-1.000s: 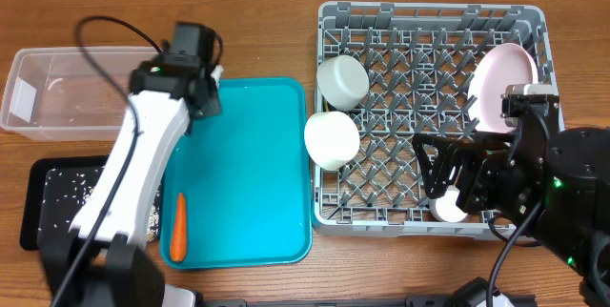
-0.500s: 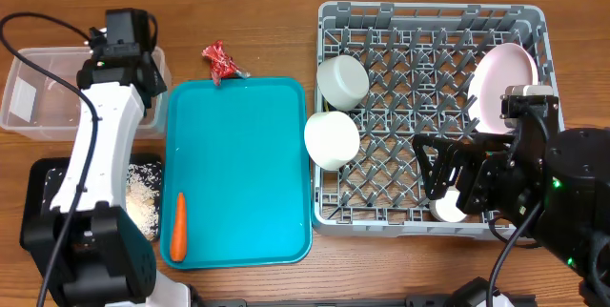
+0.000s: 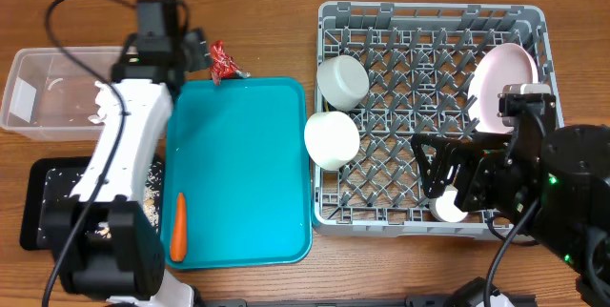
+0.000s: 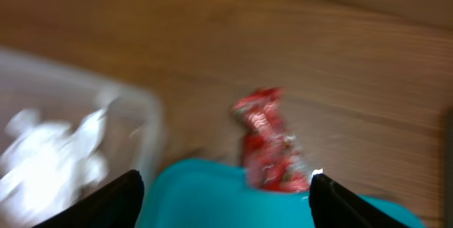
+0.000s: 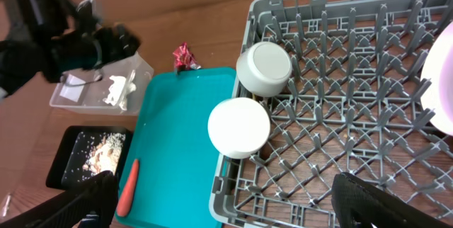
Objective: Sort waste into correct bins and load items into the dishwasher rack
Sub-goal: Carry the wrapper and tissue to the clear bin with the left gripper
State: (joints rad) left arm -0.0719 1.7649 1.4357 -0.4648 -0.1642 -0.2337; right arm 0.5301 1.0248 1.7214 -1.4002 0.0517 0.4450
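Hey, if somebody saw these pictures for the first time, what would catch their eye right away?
The bright teal rectangular serving tray in the middle of the table grabs the eye first, with a small orange carrot along one edge. Beside it, the large square grey plastic rack holds two round white bowls and a pale pink plate. A red crinkled wrapper lies at the tray's far edge.

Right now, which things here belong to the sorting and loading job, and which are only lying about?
Part of the job: red wrapper, white napkin, carrot, food scraps, clear tub, black tray, pink plate, far bowl, near bowl, dishwasher rack.

Only lying about: teal tray, wooden table.
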